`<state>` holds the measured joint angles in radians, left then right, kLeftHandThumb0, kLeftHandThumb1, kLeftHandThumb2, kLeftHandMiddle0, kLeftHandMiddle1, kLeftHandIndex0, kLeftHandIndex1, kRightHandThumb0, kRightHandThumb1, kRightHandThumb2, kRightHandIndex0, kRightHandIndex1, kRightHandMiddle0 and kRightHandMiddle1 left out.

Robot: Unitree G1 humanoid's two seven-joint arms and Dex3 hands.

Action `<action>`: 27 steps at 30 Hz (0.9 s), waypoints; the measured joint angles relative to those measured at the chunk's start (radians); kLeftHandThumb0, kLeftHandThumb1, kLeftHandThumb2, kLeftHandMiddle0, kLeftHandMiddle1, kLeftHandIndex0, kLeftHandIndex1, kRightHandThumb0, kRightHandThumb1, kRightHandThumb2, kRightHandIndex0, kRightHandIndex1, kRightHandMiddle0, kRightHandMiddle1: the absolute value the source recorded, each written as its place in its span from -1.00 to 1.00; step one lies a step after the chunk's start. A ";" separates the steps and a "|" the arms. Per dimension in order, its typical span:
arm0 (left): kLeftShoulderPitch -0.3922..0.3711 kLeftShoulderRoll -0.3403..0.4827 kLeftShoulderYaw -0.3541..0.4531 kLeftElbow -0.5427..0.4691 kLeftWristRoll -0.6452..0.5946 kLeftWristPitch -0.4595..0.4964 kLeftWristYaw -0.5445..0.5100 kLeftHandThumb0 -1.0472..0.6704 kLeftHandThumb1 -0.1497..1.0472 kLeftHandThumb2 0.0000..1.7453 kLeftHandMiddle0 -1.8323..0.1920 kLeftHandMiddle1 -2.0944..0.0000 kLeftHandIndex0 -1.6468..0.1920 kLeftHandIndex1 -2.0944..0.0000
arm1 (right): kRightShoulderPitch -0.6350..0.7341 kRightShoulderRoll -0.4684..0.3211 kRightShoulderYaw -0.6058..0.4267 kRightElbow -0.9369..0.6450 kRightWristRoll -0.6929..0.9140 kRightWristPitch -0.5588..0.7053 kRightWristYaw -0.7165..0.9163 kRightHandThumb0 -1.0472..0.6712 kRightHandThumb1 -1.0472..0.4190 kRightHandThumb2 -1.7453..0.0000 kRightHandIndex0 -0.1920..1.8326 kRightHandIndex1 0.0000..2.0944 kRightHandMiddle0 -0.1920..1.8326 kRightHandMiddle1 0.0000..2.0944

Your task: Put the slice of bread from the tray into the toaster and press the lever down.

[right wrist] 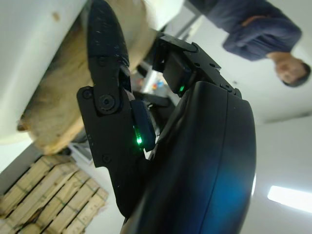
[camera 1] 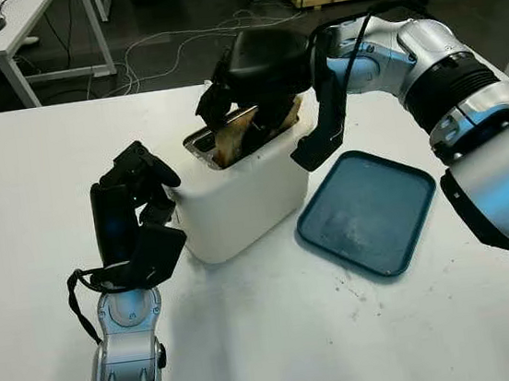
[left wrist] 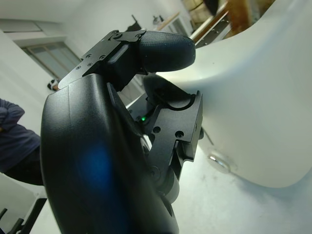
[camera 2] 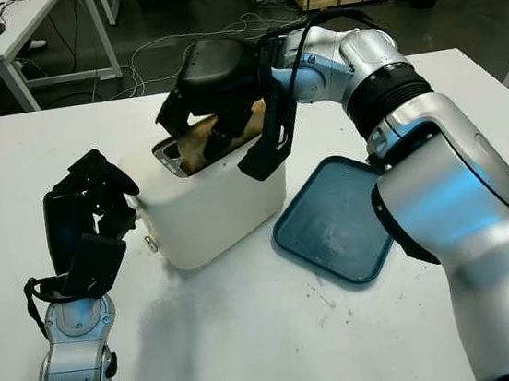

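A boxy white plastic toaster (camera 1: 237, 197) sits near the middle of the white surface (camera 1: 282, 336). The robot's black right hand (camera 1: 255, 83) hangs over the toaster's top slot with its fingers (right wrist: 105, 63) curled around a tan slice of toasted bread (camera 1: 234, 137), which stands partly down in the slot and pokes out above the rim, tilted a little. In the right wrist view a finger lies pressed along the bread's crust. At about four o'clock from the toaster, just beside it, lies a flat dark-teal rectangular plastic tray (camera 1: 369, 214).

At about eight o'clock from the toaster, the black left hand (camera 1: 141, 214) stands upright close against the toaster's end wall; its fingers (left wrist: 163, 48) are curled and hold nothing, with a fingertip at the white wall. A small shiny metal knob (left wrist: 218, 161) shows low on that wall.

A person in a dark-blue sleeve (right wrist: 253, 29) stands beyond the surface.
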<state>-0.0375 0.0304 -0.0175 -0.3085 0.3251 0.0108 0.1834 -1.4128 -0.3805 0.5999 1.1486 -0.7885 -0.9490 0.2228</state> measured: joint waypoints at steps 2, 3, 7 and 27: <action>0.000 0.000 0.000 0.000 0.000 0.000 0.000 0.27 0.79 0.16 -0.27 -0.67 -0.04 -0.67 | -0.006 0.000 -0.002 0.000 0.003 0.020 0.024 -1.00 -0.83 0.93 -0.81 -0.53 -0.46 -0.99; 0.000 0.000 0.000 0.000 0.000 0.000 0.000 0.27 0.79 0.16 -0.26 -0.67 -0.03 -0.67 | -0.011 -0.001 -0.002 0.000 0.003 0.029 0.029 -1.00 -0.83 0.93 -0.81 -0.55 -0.47 -0.99; 0.000 0.000 0.000 0.000 0.000 0.000 0.000 0.27 0.79 0.17 -0.27 -0.67 -0.03 -0.67 | -0.027 -0.012 -0.003 -0.001 0.003 0.043 0.031 -1.00 -0.83 0.94 -0.81 -0.65 -0.53 -0.99; -0.005 0.005 0.011 0.000 -0.005 0.003 -0.010 0.28 0.79 0.18 -0.32 -0.67 -0.08 -0.67 | 0.307 -0.148 -0.436 -0.072 0.394 0.060 -0.272 -0.19 -0.83 0.88 0.01 -0.01 0.13 -0.72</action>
<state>-0.0423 0.0355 -0.0067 -0.3085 0.3202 0.0135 0.1732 -1.1059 -0.5282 0.1639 1.0767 -0.3942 -0.8892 -0.0494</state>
